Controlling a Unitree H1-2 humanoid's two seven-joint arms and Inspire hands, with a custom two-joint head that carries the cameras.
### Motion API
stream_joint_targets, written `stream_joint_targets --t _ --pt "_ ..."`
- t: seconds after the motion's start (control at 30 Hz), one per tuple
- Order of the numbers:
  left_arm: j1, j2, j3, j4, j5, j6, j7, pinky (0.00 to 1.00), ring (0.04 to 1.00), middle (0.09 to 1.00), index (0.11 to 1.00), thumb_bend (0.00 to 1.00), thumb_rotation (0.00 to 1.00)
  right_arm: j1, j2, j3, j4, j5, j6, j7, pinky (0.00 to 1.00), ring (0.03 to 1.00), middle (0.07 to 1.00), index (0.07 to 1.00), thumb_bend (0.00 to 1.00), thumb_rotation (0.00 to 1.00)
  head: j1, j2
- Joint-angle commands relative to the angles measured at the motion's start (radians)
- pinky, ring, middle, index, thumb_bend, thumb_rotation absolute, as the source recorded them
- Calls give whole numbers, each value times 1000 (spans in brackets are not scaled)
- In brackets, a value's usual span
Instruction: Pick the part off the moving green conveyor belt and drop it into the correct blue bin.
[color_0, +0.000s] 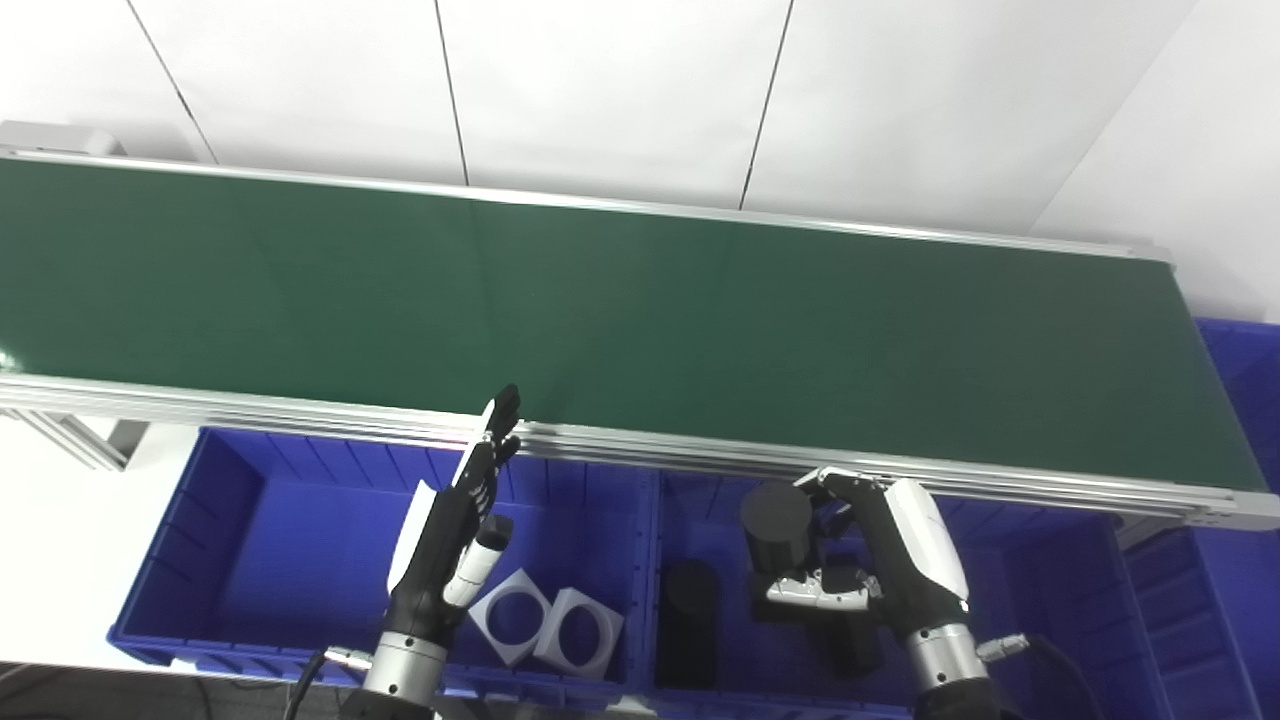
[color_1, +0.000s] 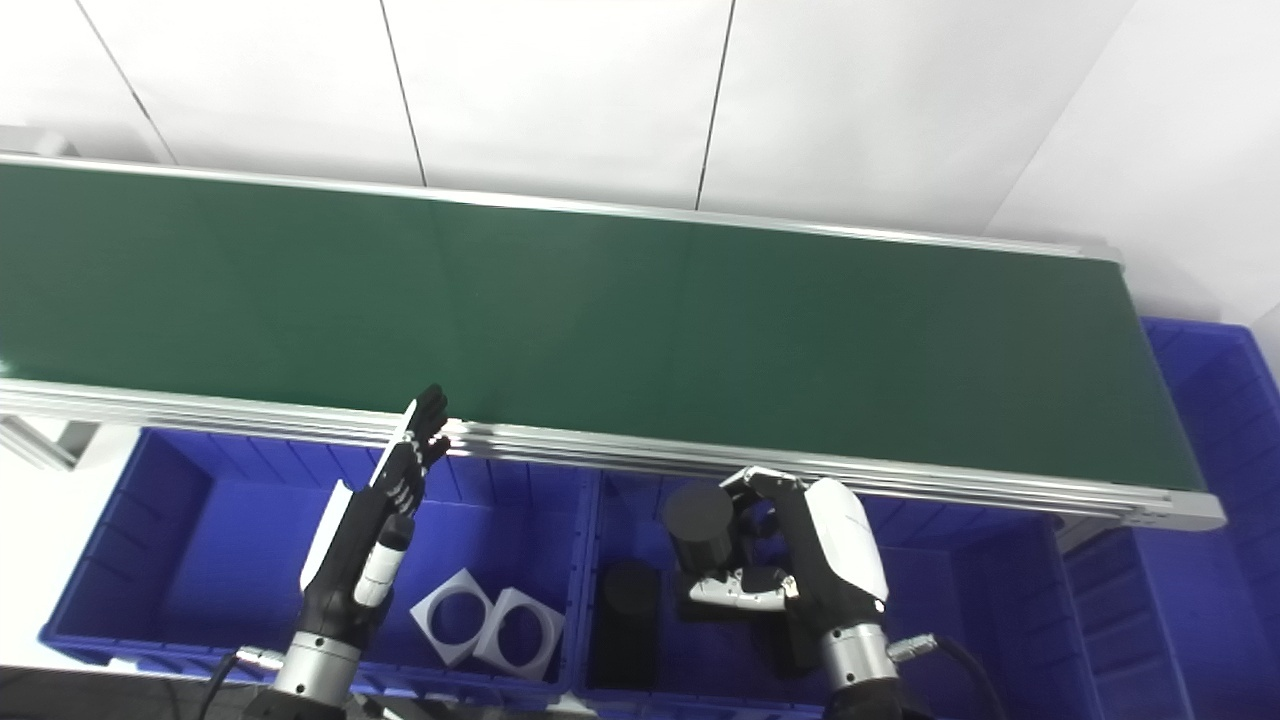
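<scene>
1. The right hand (color_0: 880, 560) hangs over the middle blue bin (color_0: 1040, 620), fingers and thumb wrapped round a black cylinder (color_0: 778, 525), which it holds upright above the bin's floor, clear of the belt.
2. Below and just left of that hand, inside the same bin, another black cylinder (color_0: 688, 620) lies on the floor; a further dark part sits directly under the hand, mostly hidden by it.
3. The left hand (color_0: 460, 520) is raised over the left blue bin (color_0: 240, 530), fingers straight, spread a little and pointing up toward the belt, holding nothing.
4. Just right of the left hand's wrist, on that bin's floor, lie two white square blocks (color_0: 545, 622), each with a round hole, touching side by side.
5. The fingertips of the left hand reach the aluminium rail (color_0: 700, 450) that edges the near side of the conveyor; the right hand sits just below this rail.
6. Beyond both hands runs the green conveyor belt (color_0: 640, 310), its surface bare.
7. Far right of the right hand, past the belt's end, is a third blue bin (color_0: 1245, 380).
8. Behind the belt stands a white panelled wall (color_0: 600, 90).
</scene>
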Motion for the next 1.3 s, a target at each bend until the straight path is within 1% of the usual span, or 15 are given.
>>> stream_joint_targets --t 0.0,0.1,0.13,0.17,0.23,0.3,0.33,0.4,0.43,0.47,0.53,0.77,0.97,1.13,1.27 --pt "-2 -6 2 -31 6 -5 -10 965 994 1000 982 797 1000 -19 -14 16 -28 -55 19 11 471 483 485 476 516 0 0 1" --pt "2 -13 9 -29 0 -9 -8 950 987 996 975 799 1000 -26 -24 35 -23 -120 51 39 564 518 501 446 511 0 -1 6" --pt "3 -15 11 -31 1 -9 -7 941 984 995 977 796 1000 -27 -26 41 -24 -141 66 51 634 483 523 454 512 0 -2 6" --pt "5 -16 12 -32 1 -8 -8 940 984 995 977 796 1000 -27 -27 46 -28 -162 82 61 641 480 525 454 512 0 -4 7" --pt "7 -19 16 -31 -3 -13 -8 939 983 994 976 792 1000 -27 -28 55 -34 -198 106 79 720 635 535 456 515 0 -6 7" --pt "8 -21 19 -29 -8 -18 -8 937 981 992 975 791 1000 -27 -30 63 -43 -233 134 100 765 709 542 458 515 0 -8 8" --pt "7 -22 20 -29 -10 -20 -8 935 977 992 974 800 1000 -26 -31 67 -48 -250 150 111 816 755 647 481 510 83 -8 8" --pt "7 -21 21 -30 -13 -21 -11 933 976 992 974 810 1000 -24 -31 73 -61 -281 176 135 871 801 734 495 507 138 -9 8" --pt "10 -20 22 -34 -11 -17 -11 933 976 992 975 810 1000 -18 -26 74 -76 -296 196 148 873 803 738 496 507 140 -13 9" --pt "12 -20 22 -37 -10 -15 -11 936 976 993 975 816 1000 -12 -21 75 -91 -310 213 160 912 841 778 615 560 258 -15 9" --pt "15 -20 24 -42 -12 -9 -11 936 975 993 975 815 1000 0 -11 75 -114 -331 238 177 953 882 820 724 609 386 -17 11" --pt "16 -10 25 -44 -23 -15 -24 944 980 998 979 802 1000 36 8 73 -158 -368 272 190 999 964 909 862 693 586 -19 13" --pt "18 -9 32 -45 -28 -11 -32 943 981 997 976 807 1000 59 26 61 -186 -307 245 162 1000 976 936 905 714 585 -18 15" --pt "21 -9 34 -51 -22 -4 -34 944 978 995 975 813 1000 85 53 51 -226 -194 209 129 897 969 977 975 706 568 -17 14" --pt "20 -4 34 -51 -25 -9 -42 951 987 1000 978 809 1000 131 93 31 -220 77 58 72 839 935 955 960 708 612 -16 13"
